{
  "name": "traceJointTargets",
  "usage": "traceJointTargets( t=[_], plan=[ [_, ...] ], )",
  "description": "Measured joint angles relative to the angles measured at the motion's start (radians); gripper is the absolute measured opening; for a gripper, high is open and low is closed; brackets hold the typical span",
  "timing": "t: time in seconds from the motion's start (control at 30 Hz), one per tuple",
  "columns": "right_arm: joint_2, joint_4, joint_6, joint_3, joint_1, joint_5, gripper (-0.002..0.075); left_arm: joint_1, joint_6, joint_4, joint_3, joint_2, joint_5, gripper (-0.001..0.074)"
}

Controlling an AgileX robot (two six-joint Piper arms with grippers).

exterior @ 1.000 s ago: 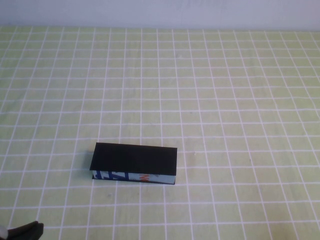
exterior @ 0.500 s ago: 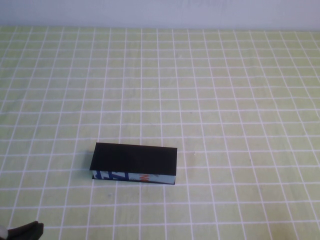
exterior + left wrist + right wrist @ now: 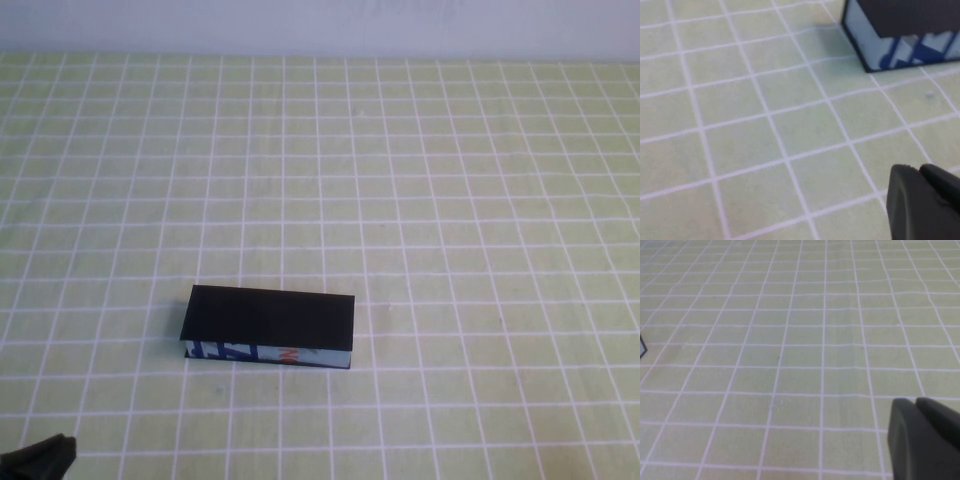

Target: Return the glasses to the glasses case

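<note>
The black glasses case lies on the green checked cloth left of centre with its lid down, its blue, white and orange printed front edge facing me. It also shows in the left wrist view. The glasses are not in view. My left gripper is shut and empty at the near left corner, well short of the case; it also shows in its own wrist view. My right gripper is shut and empty over bare cloth. It is outside the high view.
The green cloth with white grid lines covers the table up to the pale wall at the back. A dark corner of the case just shows at the edge of the right wrist view.
My left gripper has drawn back a little toward the left edge of the high view. The case has not moved.
</note>
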Motion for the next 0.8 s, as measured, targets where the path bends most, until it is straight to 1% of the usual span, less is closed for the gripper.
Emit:
traceJointTargets(
  t=[0.07, 0.13, 0.23, 0.3, 0.33, 0.4, 0.43, 0.5, 0.6, 0.73, 0.8],
  plan=[
    [0.0, 0.001, -0.001, 0.0, 0.0, 0.0, -0.0011, 0.0, -0.081, 0.037, 0.0, -0.011, -0.04, -0.0002],
    [0.0, 0.001, -0.001, 0.0, 0.0, 0.0, -0.0011, 0.0, -0.195, 0.149, 0.0, -0.052, -0.083, -0.0002],
    [0.0, 0.002, -0.001, 0.0, 0.0, 0.0, -0.0011, 0.0, -0.433, 0.442, 0.0, -0.141, -0.114, -0.0002],
    [0.0, 0.002, -0.001, 0.0, 0.0, 0.0, -0.0011, 0.005, -0.612, 0.687, 0.0, -0.211, -0.118, -0.0002],
    [0.0, 0.002, -0.001, 0.0, 0.0, 0.0, -0.0011, 0.013, -0.679, 0.774, 0.0, -0.237, -0.118, -0.0002],
    [0.0, 0.002, -0.001, 0.0, 0.0, 0.0, -0.0011, 0.055, -0.807, 0.94, 0.0, -0.3, -0.11, -0.0002],
    [0.0, 0.002, -0.001, 0.0, 0.0, 0.0, -0.0011, 0.078, -0.839, 0.995, 0.0, -0.33, -0.107, -0.0002],
    [0.0, 0.002, -0.001, 0.0, 0.0, 0.0, -0.0011, 0.143, -0.885, 1.056, 0.0, -0.39, -0.1, -0.0002],
    [0.0, 0.004, -0.001, 0.0, 0.0, 0.0, -0.0011, 0.23, -0.91, 1.091, 0.0, -0.479, -0.087, -0.0002],
    [0.0, 0.004, -0.001, 0.0, 0.0, 0.0, -0.0011, 0.308, -0.925, 1.107, 0.0, -0.583, -0.048, -0.0002],
    [0.0, 0.004, -0.001, 0.0, 0.0, 0.0, -0.0011, 0.334, -0.935, 1.114, 0.002, -0.597, -0.043, -0.0002]
  ],
)
